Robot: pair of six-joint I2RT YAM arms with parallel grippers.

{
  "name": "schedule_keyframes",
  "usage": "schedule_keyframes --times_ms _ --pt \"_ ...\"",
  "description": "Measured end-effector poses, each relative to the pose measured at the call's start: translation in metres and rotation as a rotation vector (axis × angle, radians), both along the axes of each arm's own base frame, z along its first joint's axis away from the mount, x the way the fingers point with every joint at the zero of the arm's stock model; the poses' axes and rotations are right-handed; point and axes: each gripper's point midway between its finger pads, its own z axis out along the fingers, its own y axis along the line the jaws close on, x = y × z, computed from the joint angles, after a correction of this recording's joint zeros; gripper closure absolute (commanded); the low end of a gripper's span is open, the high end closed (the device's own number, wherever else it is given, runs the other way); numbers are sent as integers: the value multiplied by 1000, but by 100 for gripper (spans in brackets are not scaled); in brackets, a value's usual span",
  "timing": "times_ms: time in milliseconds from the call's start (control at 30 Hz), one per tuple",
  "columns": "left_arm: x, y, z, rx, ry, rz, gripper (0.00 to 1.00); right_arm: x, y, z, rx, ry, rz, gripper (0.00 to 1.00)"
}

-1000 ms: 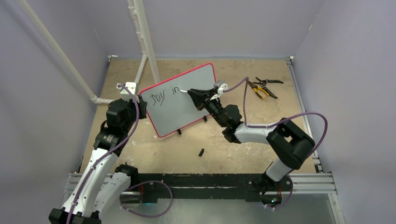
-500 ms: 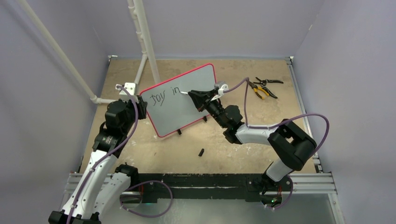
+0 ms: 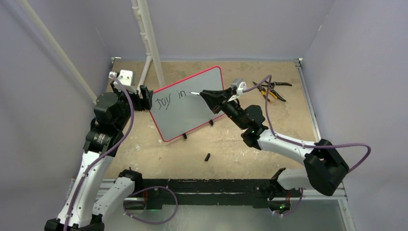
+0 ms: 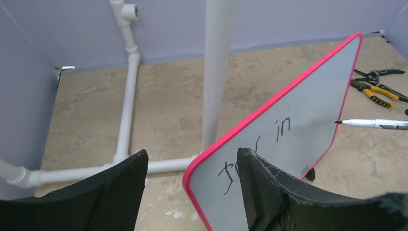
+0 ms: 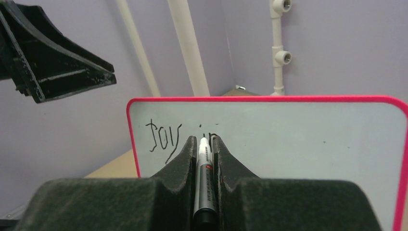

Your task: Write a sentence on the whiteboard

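The whiteboard (image 3: 192, 113) stands tilted on its feet in the middle of the table (image 3: 240, 72), with the writing (image 3: 169, 97) "Joy in" along its top. My right claw (image 3: 204, 93) pinches the marker (image 5: 203, 154), tip just right of "in"; whether it touches, I cannot tell. My left claw (image 4: 192, 161) is spread wide at the board's left edge. Pliers (image 3: 271, 90) lie off to the right.

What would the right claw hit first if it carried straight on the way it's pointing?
The whiteboard. The right claw points its marker at the board's face, just right of the written "in"; the marker tip would land first. Whether it touches now is unclear.
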Motion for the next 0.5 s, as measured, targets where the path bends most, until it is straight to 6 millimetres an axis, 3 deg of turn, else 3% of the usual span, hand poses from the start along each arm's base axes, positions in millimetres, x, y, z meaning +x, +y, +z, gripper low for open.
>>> schedule_keyframes --times_ms 133,233,500 --pt "14 -19 17 20 -7 -98 30 4 -13 2 -27 -5 10 100" --pt "28 -36 19 30 9 -183 29 12 -22 -4 -57 1 15 100" --pt "56 -68 -33 68 152 -362 29 36 -32 -28 -109 38 36 100"
